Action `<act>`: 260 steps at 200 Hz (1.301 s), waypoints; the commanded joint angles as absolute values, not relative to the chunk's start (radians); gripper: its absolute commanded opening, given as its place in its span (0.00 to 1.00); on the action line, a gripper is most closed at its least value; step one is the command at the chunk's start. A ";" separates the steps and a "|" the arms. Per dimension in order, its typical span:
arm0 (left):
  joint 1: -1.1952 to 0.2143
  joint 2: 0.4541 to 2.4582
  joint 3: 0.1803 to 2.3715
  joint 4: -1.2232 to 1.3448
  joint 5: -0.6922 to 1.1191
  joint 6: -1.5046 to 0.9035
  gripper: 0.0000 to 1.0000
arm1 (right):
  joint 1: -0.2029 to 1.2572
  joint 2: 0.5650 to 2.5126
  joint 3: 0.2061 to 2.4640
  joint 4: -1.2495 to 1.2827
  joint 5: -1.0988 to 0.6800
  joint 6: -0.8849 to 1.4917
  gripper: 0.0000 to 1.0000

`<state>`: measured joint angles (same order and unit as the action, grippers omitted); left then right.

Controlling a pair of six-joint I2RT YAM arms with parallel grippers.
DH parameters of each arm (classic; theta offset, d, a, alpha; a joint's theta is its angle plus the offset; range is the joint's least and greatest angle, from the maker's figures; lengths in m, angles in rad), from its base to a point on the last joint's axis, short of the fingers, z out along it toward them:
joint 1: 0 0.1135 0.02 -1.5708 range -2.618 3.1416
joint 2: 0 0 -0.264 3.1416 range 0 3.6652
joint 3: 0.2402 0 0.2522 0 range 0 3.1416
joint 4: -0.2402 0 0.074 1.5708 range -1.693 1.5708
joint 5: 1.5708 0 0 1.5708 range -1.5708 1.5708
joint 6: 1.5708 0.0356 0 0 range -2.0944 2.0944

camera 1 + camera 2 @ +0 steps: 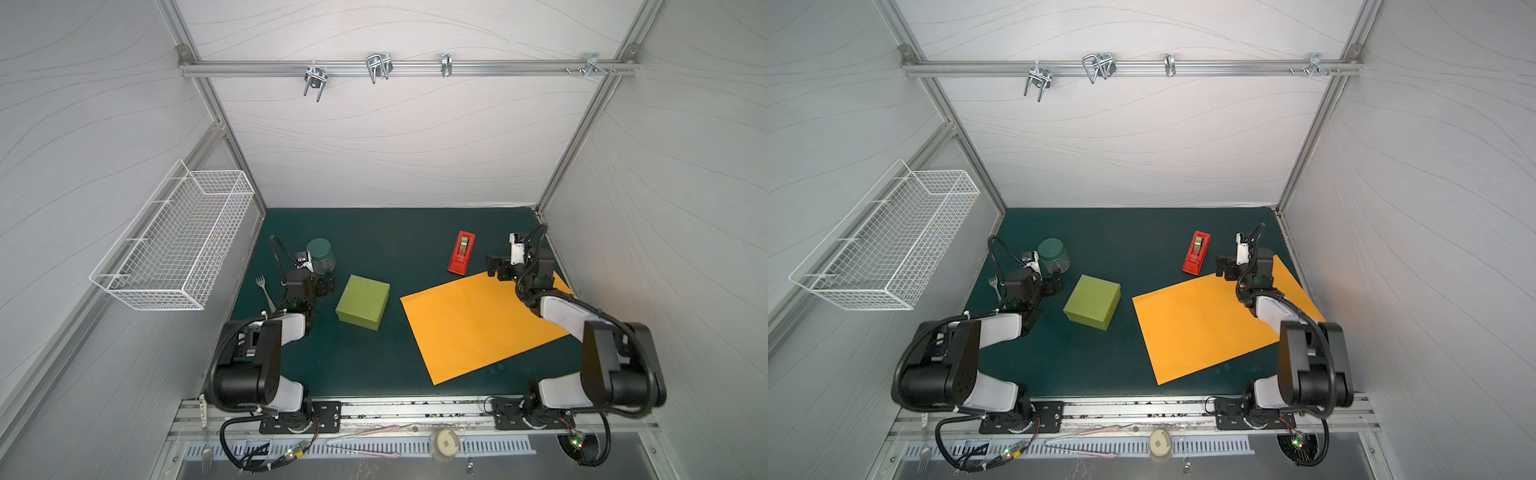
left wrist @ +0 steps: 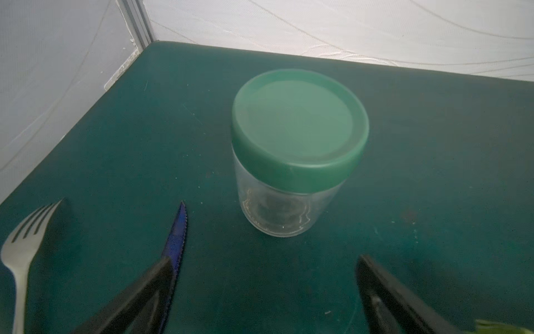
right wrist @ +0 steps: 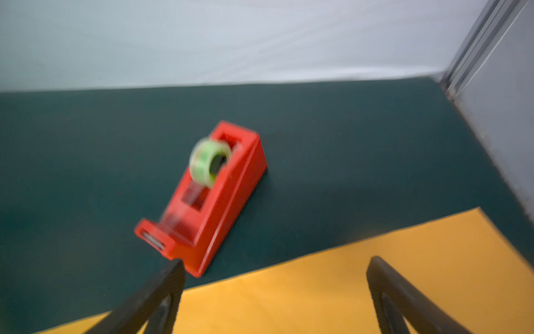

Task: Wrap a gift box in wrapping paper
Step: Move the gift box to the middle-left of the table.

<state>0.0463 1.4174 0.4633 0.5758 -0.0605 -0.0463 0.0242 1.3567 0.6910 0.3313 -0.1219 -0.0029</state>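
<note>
On the table (image 1: 374, 232) I count one gift box (image 1: 363, 301), one wrapping paper (image 1: 478, 328) sheet, one red tape dispenser (image 1: 461, 252), one green-lidded jar (image 1: 321, 257) and one fork (image 1: 264, 289). My left claw (image 1: 326, 284) is spread wide and holds nothing. The gift box sits just beside it, toward the middle, not touching. My right claw (image 1: 497, 268), also spread and empty, hangs above the flat paper's far edge, near the tape dispenser.

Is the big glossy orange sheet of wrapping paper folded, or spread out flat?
Spread flat: in both top views the orange wrapping paper lies as one uncreased sheet on the dark green table.
</note>
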 commanded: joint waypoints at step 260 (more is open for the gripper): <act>-0.464 1.584 0.993 -0.339 -0.271 0.528 0.87 | 0.622 1.584 0.937 -0.608 -0.216 -0.857 0.78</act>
<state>-0.5308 1.6314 1.0344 -0.3870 -0.2295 0.5087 0.5770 1.5135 0.9001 -0.6193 -0.2264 -0.7879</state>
